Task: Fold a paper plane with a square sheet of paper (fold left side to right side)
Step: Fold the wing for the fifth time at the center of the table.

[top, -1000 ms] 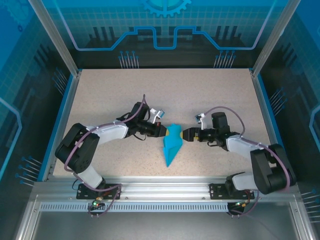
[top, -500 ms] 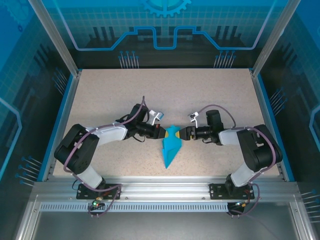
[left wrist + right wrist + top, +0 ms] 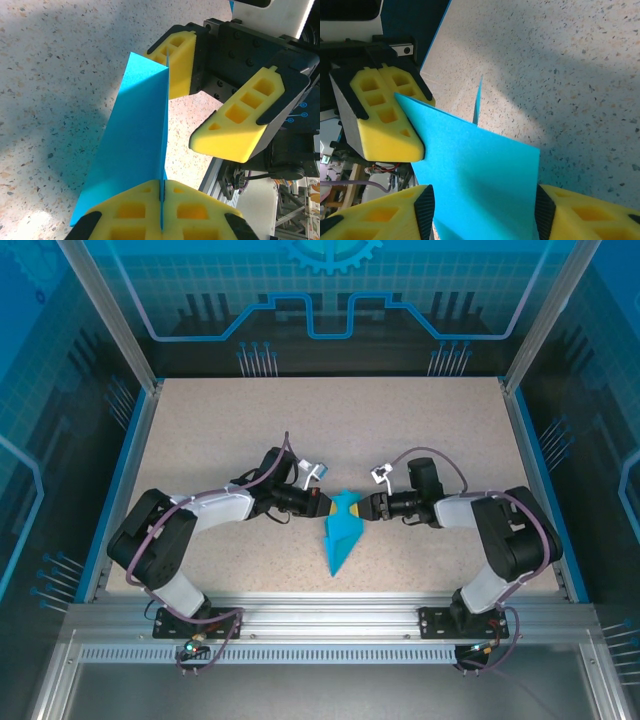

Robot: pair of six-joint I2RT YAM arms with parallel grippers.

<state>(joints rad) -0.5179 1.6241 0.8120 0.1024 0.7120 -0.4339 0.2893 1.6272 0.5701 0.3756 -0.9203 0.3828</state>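
The cyan-blue paper plane (image 3: pixel 340 532) sits mid-table as a slim folded dart, nose toward the near edge, with one flap standing up. My left gripper (image 3: pixel 327 504) is shut on the upper left edge of that flap; in the left wrist view its yellow pads (image 3: pixel 130 210) clamp the paper plane (image 3: pixel 135 150) between them. My right gripper (image 3: pixel 366 507) faces it from the right and is open. In the right wrist view its fingers (image 3: pixel 380 215) stand wide apart around the paper plane (image 3: pixel 480 170), not pressing it. The left gripper (image 3: pixel 395 100) holds the far corner.
The speckled beige table (image 3: pixel 330 430) is ringed by a blue rim and aluminium frame posts. The rail with both arm bases (image 3: pixel 330 625) runs along the near edge. The two grippers are nearly tip to tip, with only the paper between them.
The right arm has folded its elbow inward and brought its open gripper slightly left and farther around the paper's right side. The left gripper has held still, shut on the paper.
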